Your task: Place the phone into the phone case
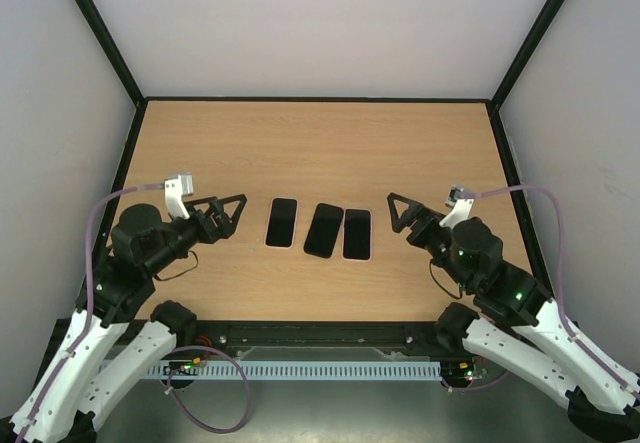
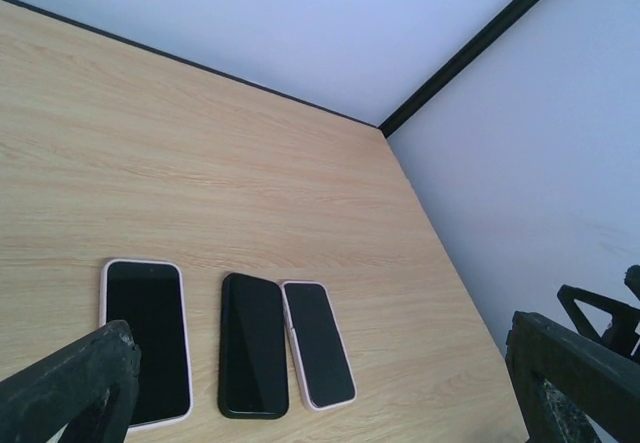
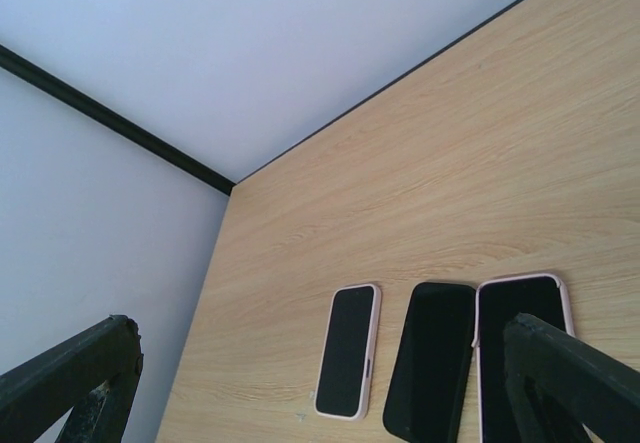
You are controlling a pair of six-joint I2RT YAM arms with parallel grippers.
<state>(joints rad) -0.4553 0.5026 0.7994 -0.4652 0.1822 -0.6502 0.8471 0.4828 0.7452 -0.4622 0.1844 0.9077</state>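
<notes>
Both sets of jaws stand wide apart and grip nothing. The left jaws hang over the table (image 1: 320,143) at 9 o'clock of a row of three flat things, and the right jaws hang at 3 o'clock of it. Each points inward at the row and is well clear of it.

The row lies near the table's middle, a little toward the near edge. At its centre is the black phone (image 1: 324,229), bare and flat, turned slightly so its far end leans toward 1 o'clock. At its 9 o'clock, with a strip of bare wood between, lies the left pink-rimmed case (image 1: 281,222). At its 3 o'clock, close against it, lies the right pink-rimmed case (image 1: 357,234). Both show a dark face inside the pink rim. I cannot tell whether either is hollow or filled.
</notes>
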